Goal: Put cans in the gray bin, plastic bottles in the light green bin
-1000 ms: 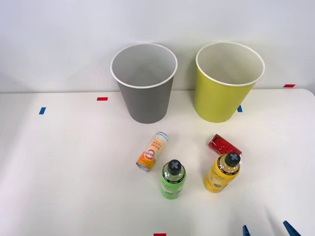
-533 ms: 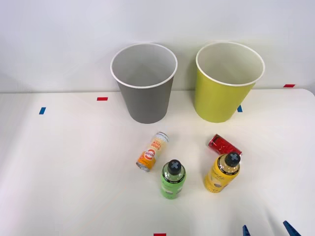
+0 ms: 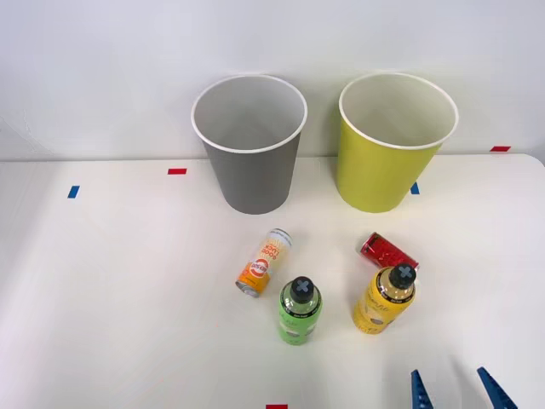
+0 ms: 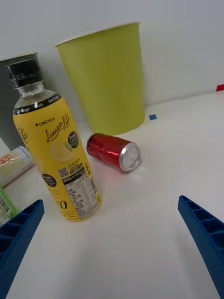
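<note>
Four items are lying unsorted mid-frame in the front view: left to right, we are seeing the orange-and-white can (image 3: 263,262) on its side, the green bottle (image 3: 299,310), then the yellow bottle (image 3: 384,300) just in front of the red can (image 3: 387,251). The gray bin (image 3: 249,143) and light green bin (image 3: 393,141) are standing behind. The right gripper (image 3: 455,390) is sitting lower right, fingers spread apart, holding nothing. Risk: we are expecting a finger to nudge the red can rolling, or tip the yellow bottle.
</note>
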